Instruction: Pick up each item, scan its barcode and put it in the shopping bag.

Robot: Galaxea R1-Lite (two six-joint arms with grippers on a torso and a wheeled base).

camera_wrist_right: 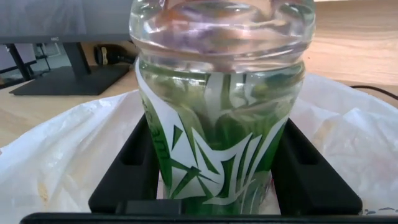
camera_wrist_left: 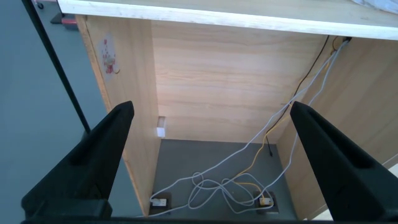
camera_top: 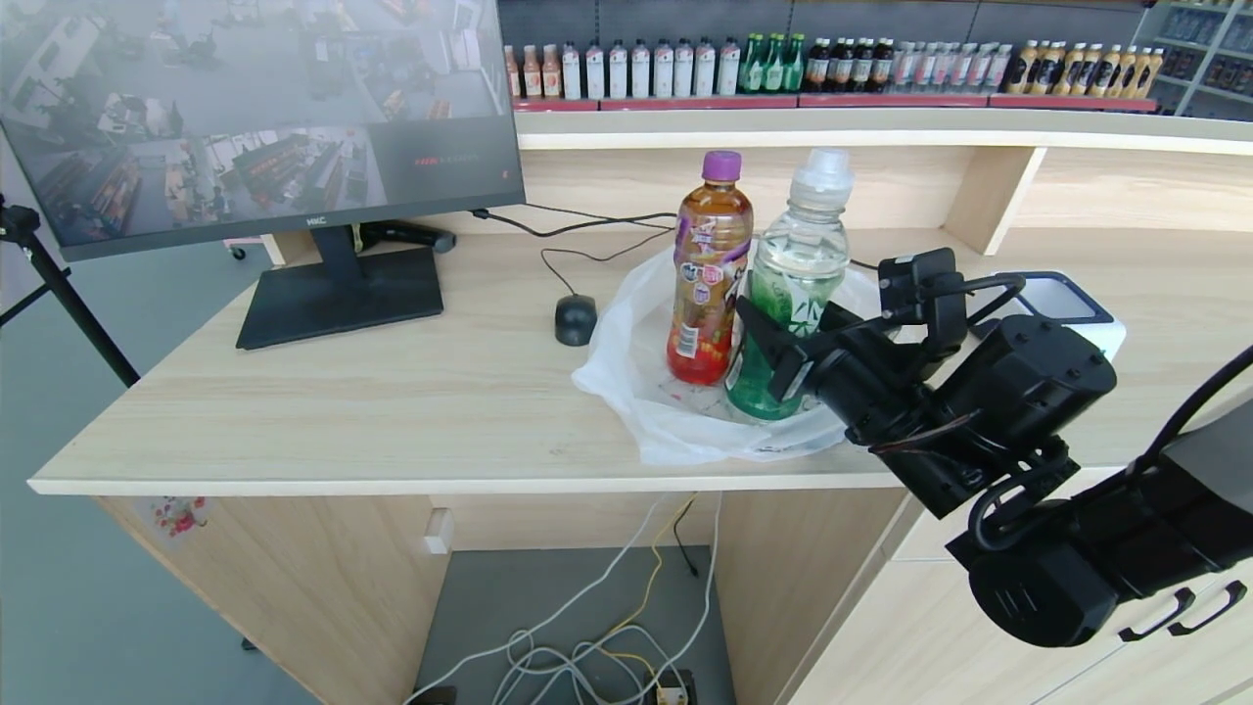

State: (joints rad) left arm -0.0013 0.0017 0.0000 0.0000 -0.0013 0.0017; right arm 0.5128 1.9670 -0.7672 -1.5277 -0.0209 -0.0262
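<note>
At the checkout counter [camera_top: 392, 392], the right claw [camera_top: 783, 352] is closed on the green bottle [camera_top: 795, 284]. One black finger sits against each side of the bottle's leaf-patterned label. From the wrist, the bottle [camera_wrist_right: 217, 93] stands upright between those fingers [camera_wrist_right: 134, 162], and its clear upper half rises above them.

The bottle is over the white bag [camera_top: 626, 362], which lies crumpled on the counter near its front edge. We cannot tell whether its base rests on the plastic or is just clear of it. Crumpled folds of the bag [camera_wrist_right: 62, 149] lie on either side of the right claw [camera_wrist_right: 217, 168].

A purple-capped bottle [camera_top: 710, 274] of reddish drink stands upright on the same bag. It is just beside the green one, on the monitor's side, and the two are touching or nearly so.

A white scanner [camera_top: 1067, 304] with a dark window sits on the counter behind the right arm, which half hides it. The mouse [camera_top: 576, 318] lies just off the bag's edge, between the bag and the monitor [camera_top: 255, 108].

The left claw [camera_wrist_left: 208, 155] hangs in front of the counter's edge with its fingers [camera_wrist_left: 93, 162] spread wide and nothing between them. It faces the wooden recess, where loose cables [camera_wrist_left: 224, 186] lie coiled on the floor.

Rows of bottled drinks line the shelf [camera_top: 832, 64] at the back.
</note>
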